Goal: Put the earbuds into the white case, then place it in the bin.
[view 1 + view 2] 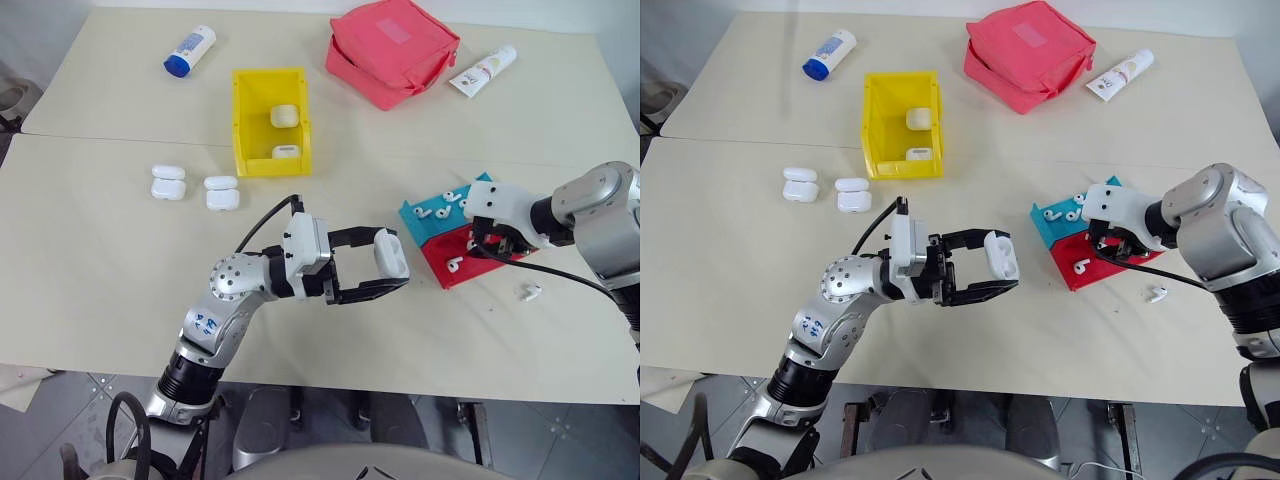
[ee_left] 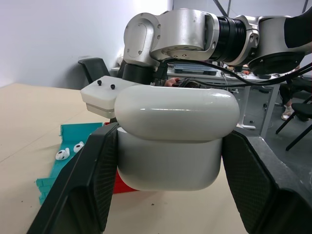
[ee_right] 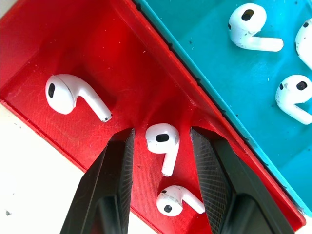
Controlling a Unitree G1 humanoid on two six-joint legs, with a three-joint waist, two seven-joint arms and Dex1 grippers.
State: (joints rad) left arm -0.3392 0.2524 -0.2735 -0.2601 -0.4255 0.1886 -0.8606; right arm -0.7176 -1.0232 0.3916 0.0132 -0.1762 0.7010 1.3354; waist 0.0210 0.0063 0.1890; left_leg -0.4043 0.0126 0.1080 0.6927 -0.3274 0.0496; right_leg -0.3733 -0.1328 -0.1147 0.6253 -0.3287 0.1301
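Note:
My left gripper [image 1: 401,263] is shut on a white case [image 2: 175,141], lid open, held above the table left of the trays. My right gripper [image 3: 162,134] points down into the red tray [image 3: 73,53]. Its fingers stand open on either side of one earbud [image 3: 161,140], with a small gap on each side. Two more earbuds [image 3: 73,95] [image 3: 176,201] lie in the same tray, and several lie in the teal tray [image 3: 209,58]. One loose earbud [image 1: 527,292] rests on the table right of the trays. The yellow bin [image 1: 245,120] stands at the back with two white cases [image 1: 284,116] in it.
Two more white cases [image 1: 168,183] [image 1: 221,192] lie left of the bin. A pink pouch [image 1: 392,50] and a white tube [image 1: 483,70] sit at the back right. A blue-capped bottle [image 1: 190,50] lies at the back left.

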